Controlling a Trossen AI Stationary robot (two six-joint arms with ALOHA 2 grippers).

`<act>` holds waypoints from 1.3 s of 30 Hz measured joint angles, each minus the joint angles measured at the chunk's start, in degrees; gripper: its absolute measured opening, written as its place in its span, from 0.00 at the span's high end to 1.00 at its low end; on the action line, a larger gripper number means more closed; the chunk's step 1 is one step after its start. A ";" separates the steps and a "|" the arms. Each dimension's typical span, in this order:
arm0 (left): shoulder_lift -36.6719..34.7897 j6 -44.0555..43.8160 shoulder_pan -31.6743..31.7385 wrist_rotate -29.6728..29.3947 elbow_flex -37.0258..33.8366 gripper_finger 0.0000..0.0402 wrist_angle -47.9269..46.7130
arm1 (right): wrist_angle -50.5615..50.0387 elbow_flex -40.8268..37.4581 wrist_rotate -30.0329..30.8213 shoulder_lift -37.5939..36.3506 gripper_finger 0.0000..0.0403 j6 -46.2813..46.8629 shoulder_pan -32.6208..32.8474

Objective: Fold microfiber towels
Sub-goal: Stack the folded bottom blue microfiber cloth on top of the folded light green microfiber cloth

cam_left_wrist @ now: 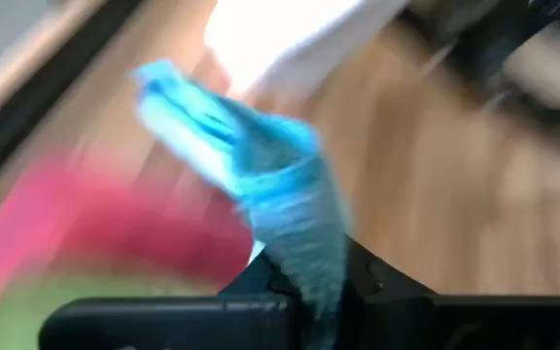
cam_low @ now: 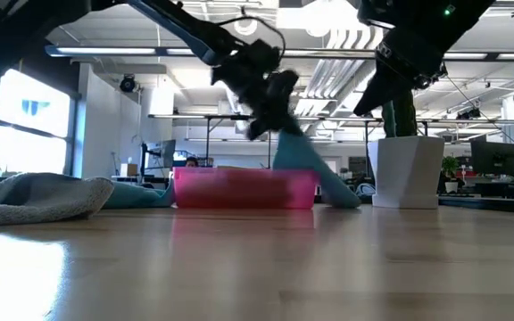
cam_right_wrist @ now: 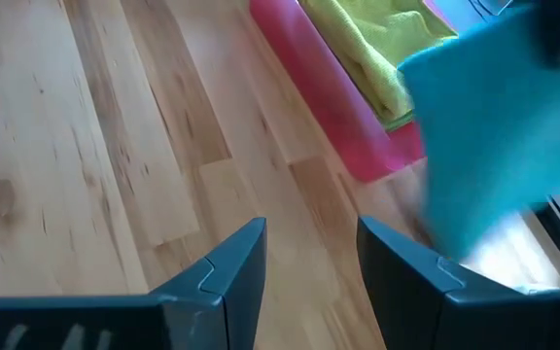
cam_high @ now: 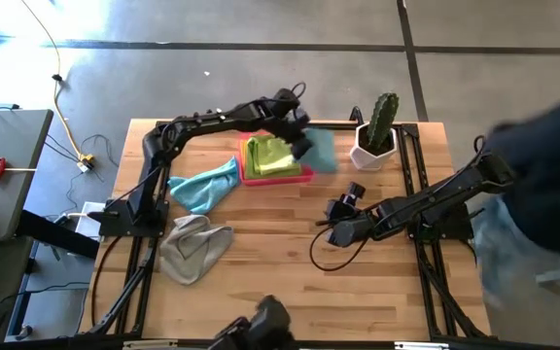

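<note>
My left gripper (cam_high: 301, 143) reaches over the right end of the pink tray (cam_high: 248, 176) at the table's far middle, shut on a teal-blue towel (cam_high: 323, 153). In the low view that towel (cam_low: 312, 174) hangs from the gripper (cam_low: 270, 107) beside the tray (cam_low: 244, 189). A folded lime-green towel (cam_high: 272, 156) lies in the tray. A second teal-blue towel (cam_high: 202, 186) lies crumpled left of the tray, and a grey towel (cam_high: 194, 249) lies near the left front. My right gripper (cam_high: 342, 210) hovers open over bare wood right of centre (cam_right_wrist: 309, 255). My left gripper pinches a bunched part of the teal-blue towel (cam_left_wrist: 295, 228) between its two fingers, which slant down from above. How many layers it has, I cannot tell. The towel hangs below the fingers, and its lower end (cam_low: 342, 198) touches the table right of the tray.
A cactus in a white pot (cam_high: 374, 137) stands right of the tray at the far edge. A person in dark clothes (cam_high: 542, 175) is at the table's right side. A black cable (cam_high: 331, 255) loops under my right arm. Bare wood lies in the near middle.
</note>
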 joint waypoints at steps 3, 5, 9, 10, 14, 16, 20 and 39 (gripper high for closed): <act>-1.07 1.34 1.48 -6.75 0.00 0.99 -11.94 | -0.26 0.01 0.00 0.02 0.61 0.00 0.00; -2.09 1.87 2.32 -10.78 0.00 0.99 -17.69 | -0.26 0.02 0.00 0.02 0.61 0.00 0.00; -4.40 2.84 3.53 -15.57 0.00 0.99 -24.28 | -0.24 0.02 -0.02 0.02 0.61 0.00 0.00; -5.17 3.10 3.94 -16.46 0.00 0.99 -25.57 | -0.22 0.02 -0.02 0.02 0.61 0.02 0.00; -7.51 3.88 4.91 -22.58 0.07 0.99 -30.49 | -0.04 0.02 0.00 0.02 0.61 0.04 0.00; -7.59 3.89 5.06 -24.94 0.07 0.99 -33.14 | -0.04 0.00 0.02 0.02 0.61 0.04 0.00; -7.09 3.89 4.76 -26.94 0.02 0.99 -36.98 | 0.02 0.02 0.05 0.02 0.61 0.04 0.00; -5.27 5.48 0.01 -49.82 -0.07 0.68 -36.84 | 0.15 0.02 0.04 0.02 0.61 0.07 0.00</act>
